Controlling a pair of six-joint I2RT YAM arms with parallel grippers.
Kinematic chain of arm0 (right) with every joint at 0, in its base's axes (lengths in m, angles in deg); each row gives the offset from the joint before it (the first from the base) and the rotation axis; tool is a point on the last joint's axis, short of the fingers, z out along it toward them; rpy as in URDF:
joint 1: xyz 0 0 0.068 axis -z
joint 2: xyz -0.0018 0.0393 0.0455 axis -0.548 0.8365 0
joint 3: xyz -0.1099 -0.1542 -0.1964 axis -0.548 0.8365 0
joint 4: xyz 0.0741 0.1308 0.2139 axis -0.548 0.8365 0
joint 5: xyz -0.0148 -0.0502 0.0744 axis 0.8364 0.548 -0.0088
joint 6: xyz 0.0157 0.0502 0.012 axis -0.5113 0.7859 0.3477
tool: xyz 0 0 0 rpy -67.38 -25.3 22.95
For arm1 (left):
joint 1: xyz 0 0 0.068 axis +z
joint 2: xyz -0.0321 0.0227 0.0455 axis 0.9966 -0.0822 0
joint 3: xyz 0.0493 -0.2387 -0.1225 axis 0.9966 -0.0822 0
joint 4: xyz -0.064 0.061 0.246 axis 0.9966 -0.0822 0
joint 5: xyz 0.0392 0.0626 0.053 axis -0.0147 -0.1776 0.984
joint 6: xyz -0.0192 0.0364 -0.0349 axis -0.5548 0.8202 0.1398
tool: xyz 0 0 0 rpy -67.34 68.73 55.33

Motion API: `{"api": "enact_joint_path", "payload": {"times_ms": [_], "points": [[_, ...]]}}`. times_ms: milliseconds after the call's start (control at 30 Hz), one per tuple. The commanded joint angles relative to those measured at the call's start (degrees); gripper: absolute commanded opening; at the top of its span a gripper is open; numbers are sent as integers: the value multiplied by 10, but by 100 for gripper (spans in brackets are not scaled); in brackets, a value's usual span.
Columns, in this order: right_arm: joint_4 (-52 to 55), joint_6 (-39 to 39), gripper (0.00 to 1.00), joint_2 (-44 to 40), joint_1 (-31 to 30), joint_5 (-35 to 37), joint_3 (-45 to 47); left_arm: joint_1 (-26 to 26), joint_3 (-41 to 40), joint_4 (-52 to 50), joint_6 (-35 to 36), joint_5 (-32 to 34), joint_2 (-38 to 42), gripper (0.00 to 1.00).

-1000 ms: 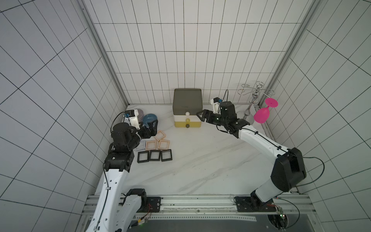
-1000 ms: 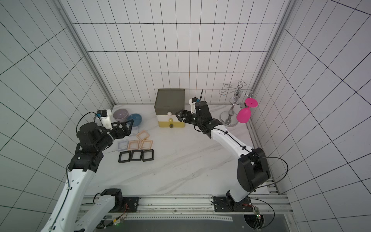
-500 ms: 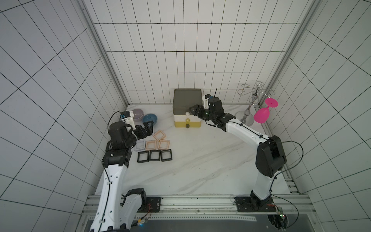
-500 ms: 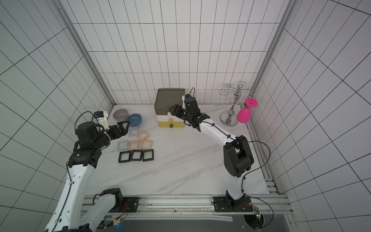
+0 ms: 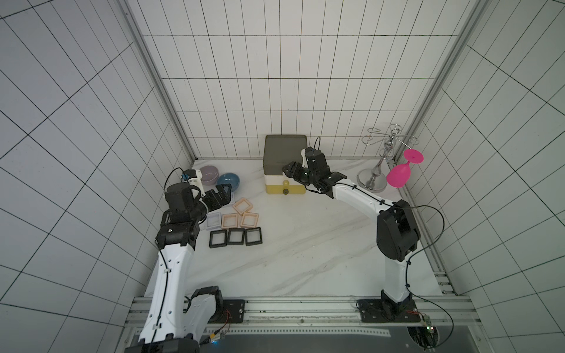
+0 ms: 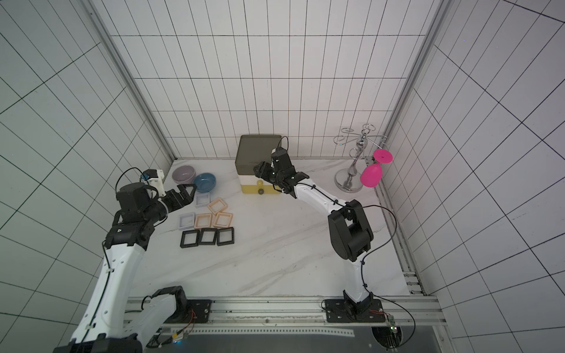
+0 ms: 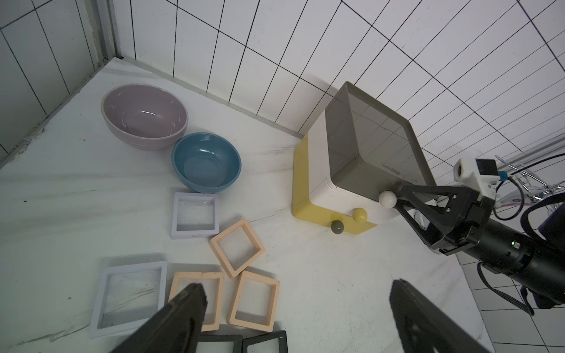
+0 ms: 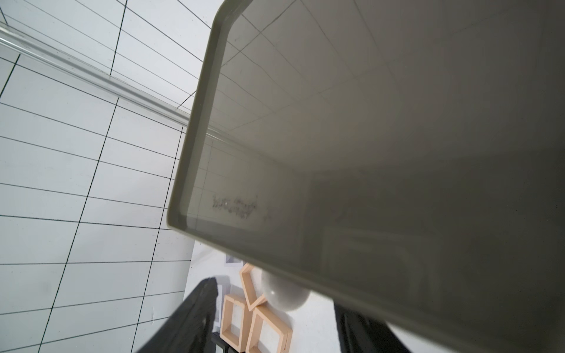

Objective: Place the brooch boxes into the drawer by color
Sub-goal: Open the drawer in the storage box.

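bimanual sorting scene, drawer-opening step. the drawer (image 5: pixel 285 152), a three-tier chest with dark olive top, white middle and yellow base, stands at the far edge of the table (image 5: pixel 305 244) against the wall; no tier appears pulled out. the right gripper (image 7: pixel 399 198) reaches to the chest front, its jaws partly apart and set either side of the white knob (image 7: pixel 387 199), the uppermost of three; in the right wrist view a gap shows on each side of that knob, so nothing is gripped yet. the yellow knob (image 7: pixel 360 215) and grey knob (image 7: pixel 337 227) sit lower on the front, untouched. the brooch boxes (image 7: pixel 237 247) all lie flat on the table, left of the chest and nearer: three black boxes (image 5: pixel 235 237) in a row nearest, three peach boxes (image 5: pixel 230 220) just beyond them, and two lavender-white boxes (image 6: pixel 186 220) visible further left. the left gripper (image 6: pixel 185 194) hangs spread wide and empty above the far-left part of this cluster, near the blue bowl (image 7: pixel 206 162) and lilac bowl (image 7: pixel 143 120). judged stage: early, no box sorted. the next move likely calls for the right jaws to close squarely on the small round knob, then a straight pull toward the near side; the light chest may slide rather than open.
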Motion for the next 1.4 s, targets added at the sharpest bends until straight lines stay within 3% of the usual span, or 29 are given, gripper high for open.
{"api": "enact_joint_path", "payload": {"times_ms": [0, 533, 800, 967, 1367], "points": [[8, 8, 62, 16, -3, 12, -38, 3, 15, 2, 0, 5, -2, 98], [-16, 40, 53, 41, -4, 33, -41, 3, 8, 7, -3, 2, -2, 98], [-31, 45, 27, 39, -4, 41, -34, 3, 8, 2, -3, 6, 2, 98], [-32, 42, 20, 34, -3, 45, -33, 3, 11, -3, -3, 7, 4, 98], [-43, 28, 18, -42, -7, 54, 63, 3, 22, -16, -28, 3, 0, 98]]}}
